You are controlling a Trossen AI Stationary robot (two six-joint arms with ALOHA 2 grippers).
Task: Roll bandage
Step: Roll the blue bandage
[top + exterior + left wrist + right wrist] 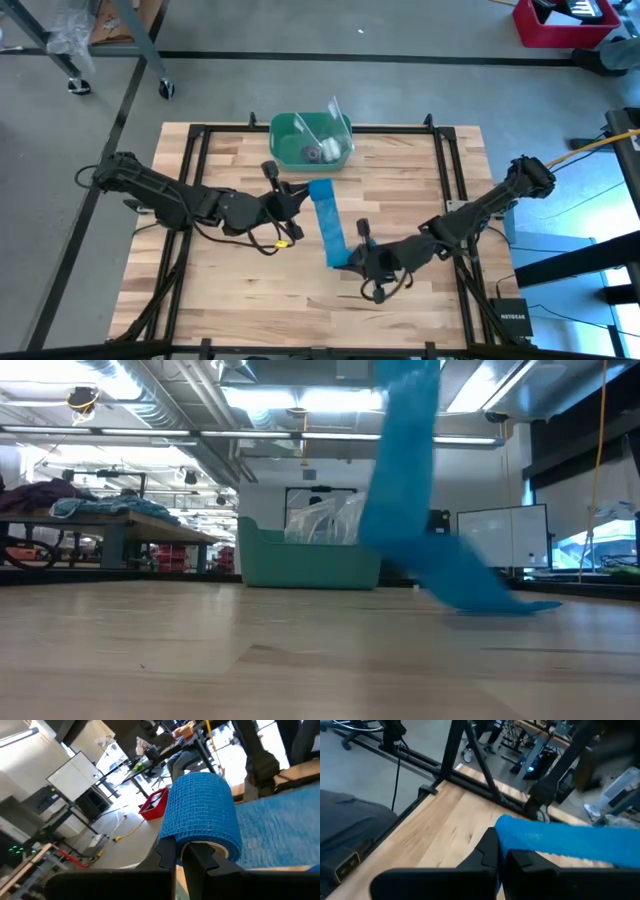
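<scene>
The bright blue bandage [328, 225] spans between my two grippers as a long flat band above the wooden table [220, 290]. Its far end is wound into a small roll [200, 810]. My left gripper [303, 197] is shut on that roll near the green bin. My right gripper [352, 260] is shut on the band's near end [510, 827], closer to the table's front. In the low view the band [405, 470] comes down from the top, and its lower part [490, 595] reaches about table level. My left gripper pinches the roll at its near rim [180, 851] between its two fingers, coming level from the table's left. The roll is lifted clear, and the band [280, 830] runs off it toward my right arm. My right gripper pinches the band's end [501, 831] between its two fingers, which lie across the band and come from the table's right side. One layer or several, I cannot tell. From the fingers the band [570, 844] stretches away toward the roll.
A green plastic bin [310, 140] with clear wrapping and small items stands at the table's far middle, just beyond the roll. A black frame [445, 180] runs around the table top. Bare wood lies at the front left.
</scene>
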